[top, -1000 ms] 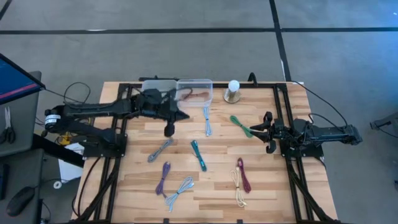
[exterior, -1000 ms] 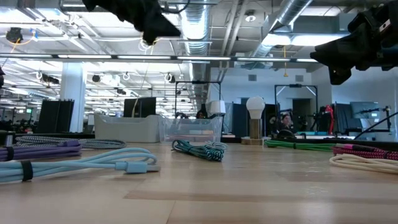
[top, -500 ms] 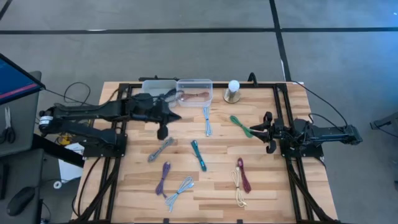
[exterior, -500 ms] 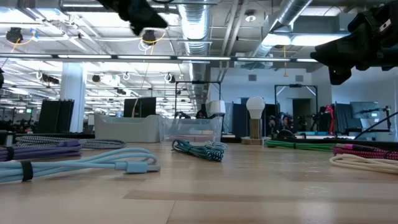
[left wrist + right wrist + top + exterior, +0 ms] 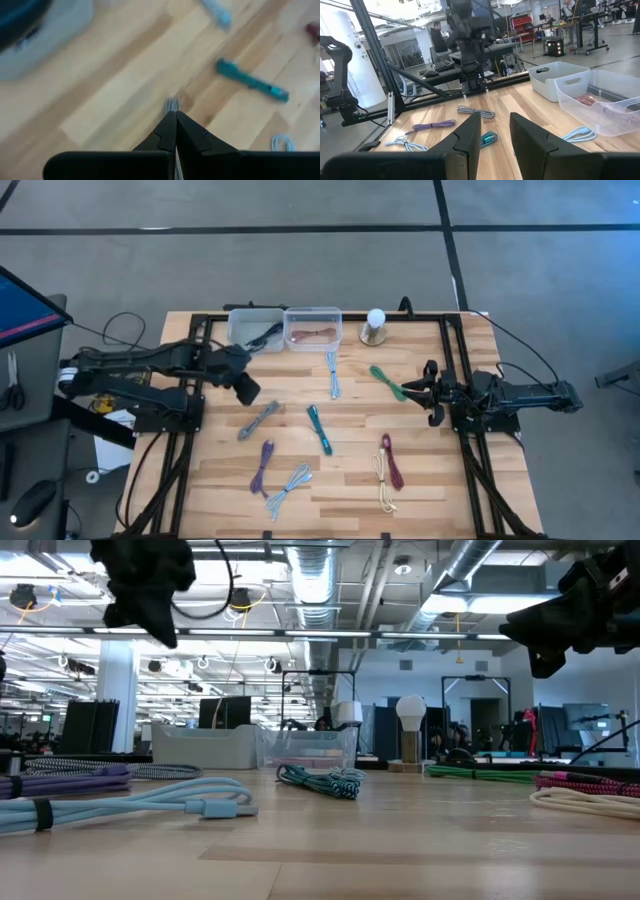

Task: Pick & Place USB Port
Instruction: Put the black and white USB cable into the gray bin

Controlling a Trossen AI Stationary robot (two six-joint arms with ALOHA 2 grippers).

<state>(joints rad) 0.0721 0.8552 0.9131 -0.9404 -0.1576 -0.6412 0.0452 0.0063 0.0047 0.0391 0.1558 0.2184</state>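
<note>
Two cables binned: dark one in grey bin [image 5: 254, 329], reddish one in clear bin [image 5: 313, 328]. Eight cables remain on table [image 5: 440, 480]. Left gripper [image 5: 245, 390] clenched, empty, above grey cable [image 5: 258, 420]. Right gripper [image 5: 433, 392] part-open, empty, waiting at right.

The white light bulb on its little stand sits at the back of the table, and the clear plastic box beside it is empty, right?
Not quite. The high view shows the clear plastic box holds a reddish cable. The white light bulb does stand at the back of the wooden table.
</note>
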